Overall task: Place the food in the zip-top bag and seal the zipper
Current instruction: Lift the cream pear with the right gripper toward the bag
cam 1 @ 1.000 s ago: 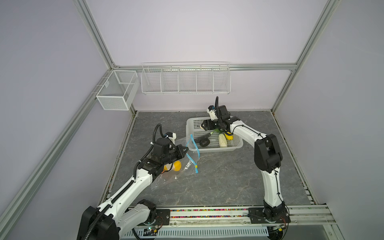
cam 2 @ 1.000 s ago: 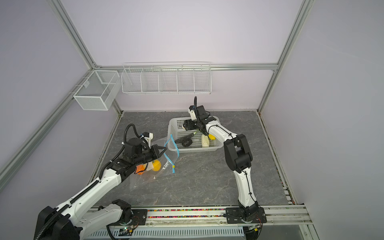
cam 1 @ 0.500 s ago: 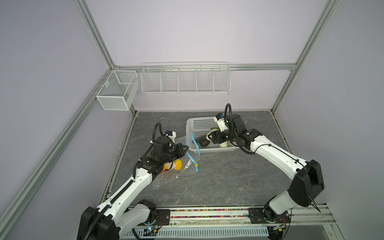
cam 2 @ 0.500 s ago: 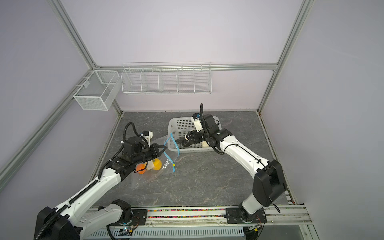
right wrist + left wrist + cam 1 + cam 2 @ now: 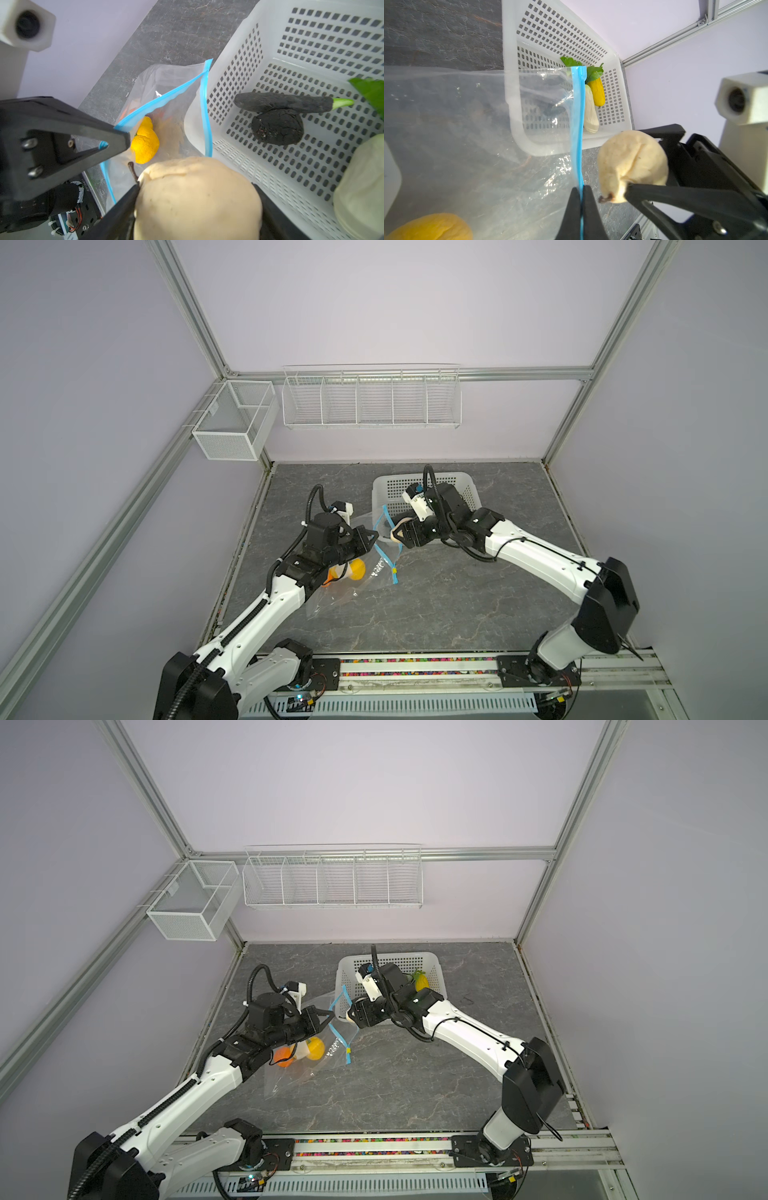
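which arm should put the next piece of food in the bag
Right. The right pincer grips the beige pear just beside the open mouth of the zip-top bag. The left pincer is shut on the blue zipper strip, holding that mouth up, so it looks tied up.

Quick tally: two grippers, left gripper (image 5: 375,536) and right gripper (image 5: 398,534). One zip-top bag (image 5: 291,1079), one white basket (image 5: 390,961). Food: one beige piece (image 5: 631,164), two dark pieces (image 5: 277,129), two white pieces (image 5: 590,116), two yellow pieces (image 5: 598,93), one orange piece (image 5: 284,1056). Two wire racks (image 5: 332,884) far back.
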Robot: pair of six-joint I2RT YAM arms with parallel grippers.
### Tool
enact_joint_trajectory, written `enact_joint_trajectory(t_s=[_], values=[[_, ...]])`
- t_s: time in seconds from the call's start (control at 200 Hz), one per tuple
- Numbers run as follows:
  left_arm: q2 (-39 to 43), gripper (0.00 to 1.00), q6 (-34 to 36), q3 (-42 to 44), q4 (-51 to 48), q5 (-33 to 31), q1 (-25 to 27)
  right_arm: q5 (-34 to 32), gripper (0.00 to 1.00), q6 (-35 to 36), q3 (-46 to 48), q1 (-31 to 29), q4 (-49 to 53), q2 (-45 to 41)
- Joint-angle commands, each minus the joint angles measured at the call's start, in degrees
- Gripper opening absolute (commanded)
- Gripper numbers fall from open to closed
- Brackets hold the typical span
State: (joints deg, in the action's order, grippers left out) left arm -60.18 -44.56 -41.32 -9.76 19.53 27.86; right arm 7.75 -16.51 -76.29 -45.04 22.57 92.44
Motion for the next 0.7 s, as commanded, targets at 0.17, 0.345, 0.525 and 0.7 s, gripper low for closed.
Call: enact_joint_trajectory(t_s=[0.17, 0.345, 0.525, 0.7], values=[[1.46, 0.00, -0.55, -2.64, 0.89, -0.27, 1.05, 0.58, 0.66, -1.81, -3.20, -1.42, -0.59, 4.21], [1.65, 0.00, -0.52, -2.20, 1.06, -0.10, 1.06, -0.07, 0.69, -1.99, -4.32, -1.65, 0.02, 5.76], [1.78, 0.00, -0.54, -1.57, 1.41, 0.16, 1.06, -0.10, 0.71, -2.70, -5.51, -1.86, 0.59, 7.43], [1.80, 0.00, -0.51, -1.29, 1.76, 0.18, 1.06, 0.26, 0.73, -2.90, -6.67, -2.07, 0.97, 8.96]])
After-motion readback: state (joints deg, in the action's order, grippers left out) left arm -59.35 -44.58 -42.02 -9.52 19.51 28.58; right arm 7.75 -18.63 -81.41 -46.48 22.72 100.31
